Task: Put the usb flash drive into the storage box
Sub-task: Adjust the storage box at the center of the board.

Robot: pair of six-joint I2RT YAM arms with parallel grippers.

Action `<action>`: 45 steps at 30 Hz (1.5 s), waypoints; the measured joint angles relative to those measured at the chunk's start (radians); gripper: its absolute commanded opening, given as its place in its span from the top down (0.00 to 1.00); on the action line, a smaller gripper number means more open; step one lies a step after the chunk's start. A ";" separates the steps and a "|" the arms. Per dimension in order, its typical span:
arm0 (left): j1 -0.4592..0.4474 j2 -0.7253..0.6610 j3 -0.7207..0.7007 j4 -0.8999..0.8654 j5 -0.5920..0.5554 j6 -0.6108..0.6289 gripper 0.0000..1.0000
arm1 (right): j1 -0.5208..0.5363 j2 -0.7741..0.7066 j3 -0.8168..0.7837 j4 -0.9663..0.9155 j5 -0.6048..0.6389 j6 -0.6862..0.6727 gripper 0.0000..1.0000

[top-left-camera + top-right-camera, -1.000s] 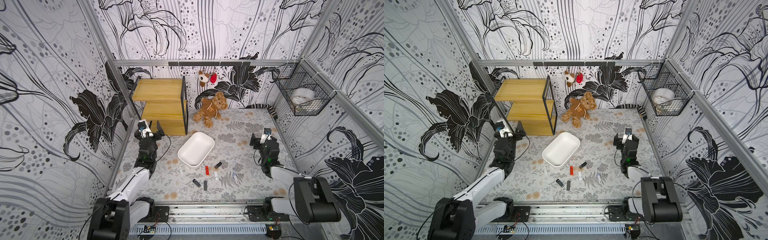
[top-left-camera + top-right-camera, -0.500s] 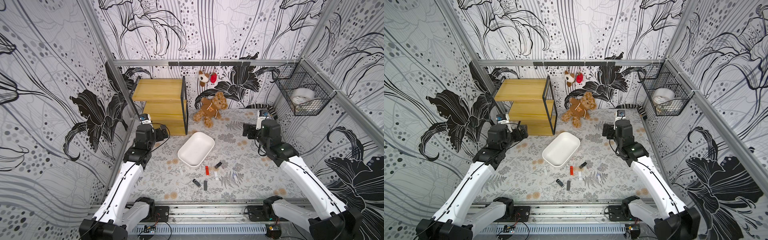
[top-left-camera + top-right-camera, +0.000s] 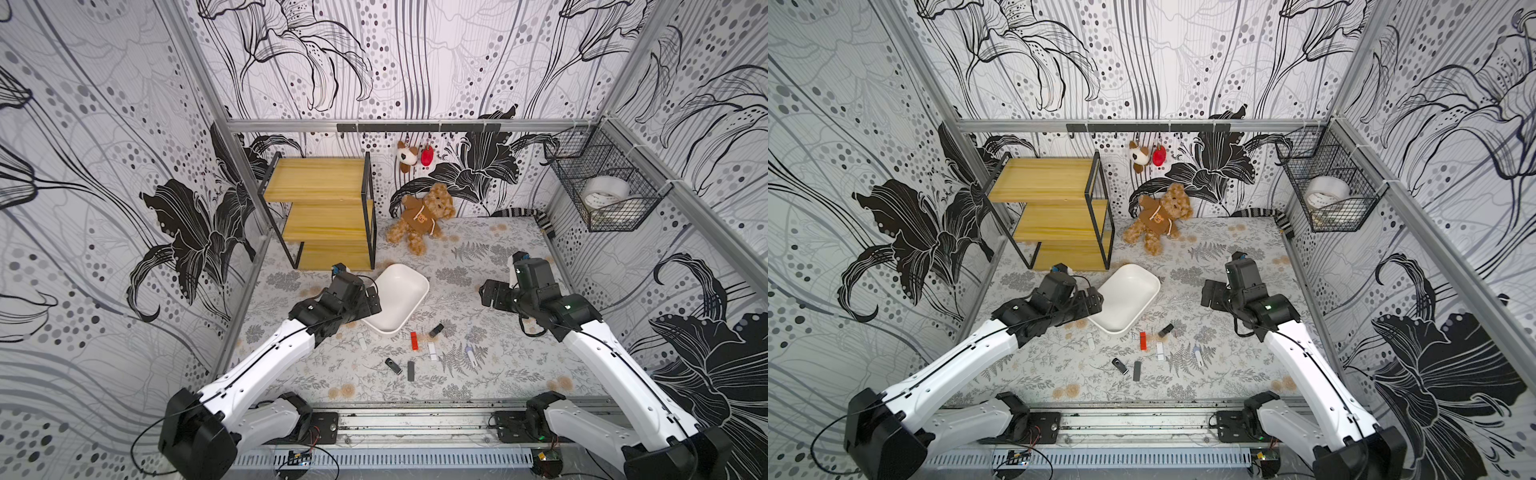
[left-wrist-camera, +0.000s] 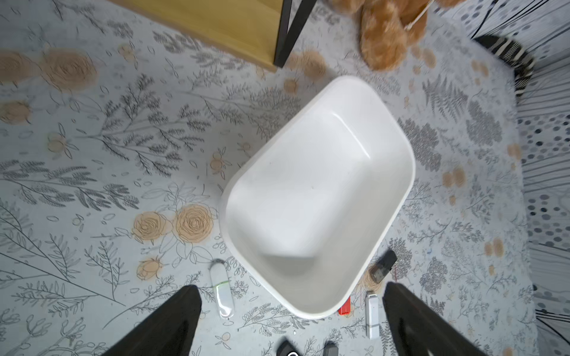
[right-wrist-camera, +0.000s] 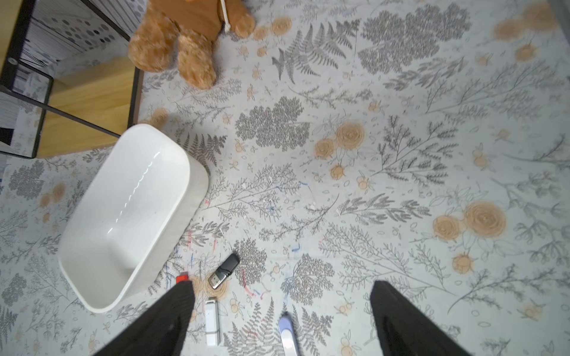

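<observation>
Both top views look steeply down from high above the front rail (image 3: 415, 419) toward the back wall (image 3: 415, 62). They take in the whole mat (image 3: 498, 374), the left pincer (image 3: 371, 300) and the right pincer (image 3: 489, 293), and overlap almost entirely.

The left wrist camera sits behind its pincer and looks down past the fingers (image 4: 172, 323) at close range; the white box (image 4: 317, 197) lies just ahead of the tips. The right wrist camera looks down likewise past its fingers (image 5: 166, 320), with the box ahead and to the left of the tips.

Both wrist views share the box, the teddy bear (image 4: 382, 46) and the shelf (image 4: 216, 21).
</observation>
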 measured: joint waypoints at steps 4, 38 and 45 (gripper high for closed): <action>-0.009 0.098 0.000 -0.021 0.001 -0.031 0.01 | 0.001 0.011 0.006 -0.028 -0.009 0.003 0.05; -0.002 0.632 0.404 -0.135 -0.018 0.050 0.88 | 0.002 0.003 -0.022 -0.043 -0.061 0.015 0.05; 0.022 0.754 0.615 -0.224 -0.035 0.155 0.92 | 0.002 0.001 -0.031 -0.043 -0.061 0.014 0.05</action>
